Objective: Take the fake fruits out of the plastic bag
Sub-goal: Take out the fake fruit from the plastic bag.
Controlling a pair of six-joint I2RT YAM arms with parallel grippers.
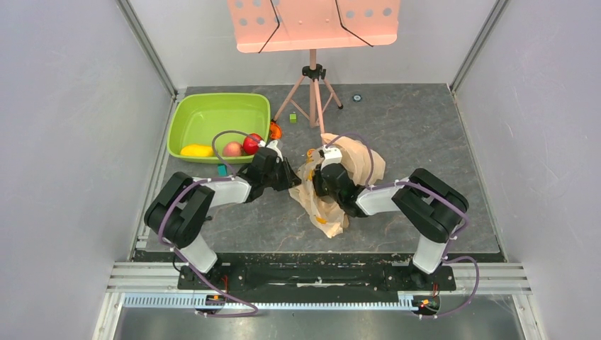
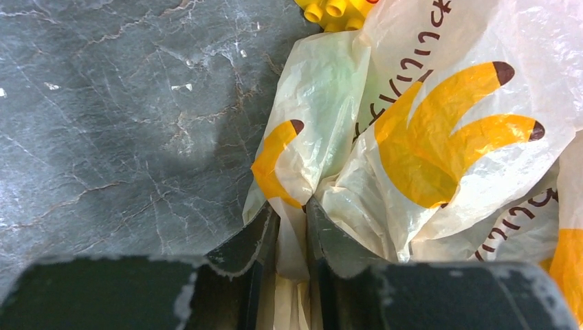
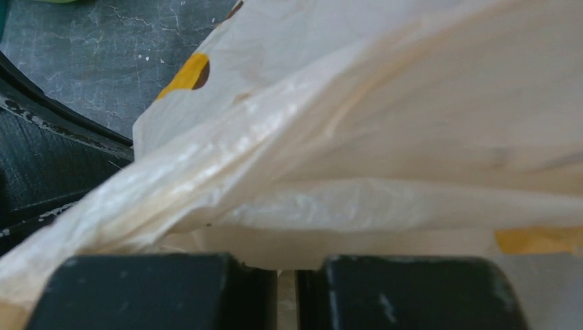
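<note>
Film from the plastic bag (image 2: 447,137) is clamped in the left gripper (image 2: 292,206). Its two fingers stand nearly together, with a gathered fold of the bag's left edge pinched between them above the dark stone-patterned table (image 2: 103,103). Further right, the right gripper (image 3: 287,265) is likewise closed to a slit. A thin strip of pale film shows in the gap, and the rest of the bag is draped across that wrist's view. The bag lies crumpled on the table between the two grippers. Three fake fruits (image 1: 232,149), yellow, pinkish and red, lie in the lime green tub (image 1: 212,113) at far left, apart from the bag. The bag's inside is hidden, so whether any fruit is in it cannot be told. A knobbly yellow thing (image 2: 333,8) beyond the bag is cut off by the frame edge and hard to make out.
</note>
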